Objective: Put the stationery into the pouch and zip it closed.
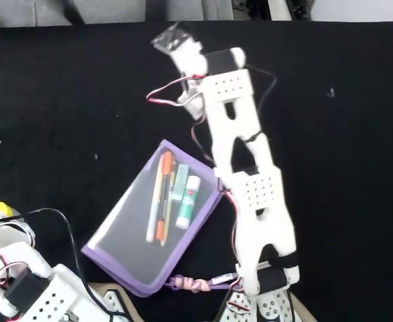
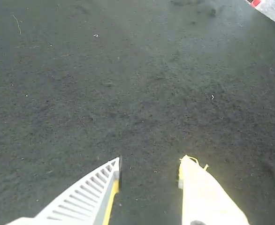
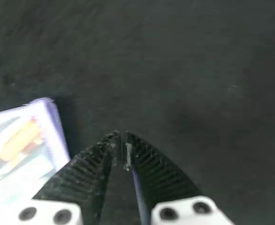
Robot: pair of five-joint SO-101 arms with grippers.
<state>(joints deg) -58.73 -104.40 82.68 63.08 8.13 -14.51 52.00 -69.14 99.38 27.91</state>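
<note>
The pouch (image 1: 126, 235) holds the pens (image 1: 161, 194), so zipping looks next; the right gripper (image 3: 121, 137) is pinched together on nothing, the left gripper (image 2: 150, 164) spread apart.

Black desk (image 1: 330, 201) had a few lint specks (image 2: 95, 35) scattered on it, and some grey backdrop (image 1: 102, 10) ran past its far edge.

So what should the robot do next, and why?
Probably move the right gripper to the pouch's pink cord. The pens already lie inside the pouch, the gripper is shut on nothing past its far corner, and I cannot tell if it is zipped.
</note>
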